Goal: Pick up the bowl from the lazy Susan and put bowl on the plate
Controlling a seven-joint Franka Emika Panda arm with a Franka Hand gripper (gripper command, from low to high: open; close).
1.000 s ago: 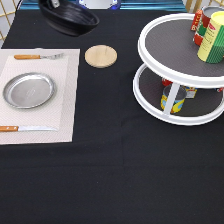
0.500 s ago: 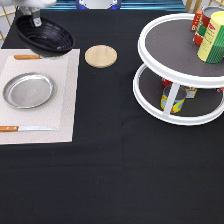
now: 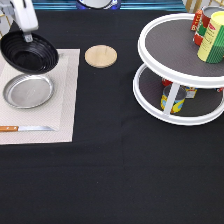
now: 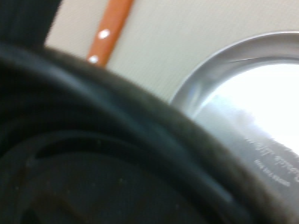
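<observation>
Count: 1 black bowl (image 3: 29, 52), 1 metal plate (image 3: 28, 91), 1 wooden disc (image 3: 101, 55), 1 placemat (image 3: 65, 115), 1 knife (image 3: 26, 128), 1 lazy Susan (image 3: 176, 80), several cans (image 3: 215, 37) on it, number unclear.

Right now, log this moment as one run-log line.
gripper: shut on glossy black ridged bowl | bowl: off white two-tier lazy Susan, over silvery metal plate | not yet set down

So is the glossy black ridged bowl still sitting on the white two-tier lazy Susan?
No, the glossy black ridged bowl hangs at the tool, overlapping the silvery metal plate.
</observation>
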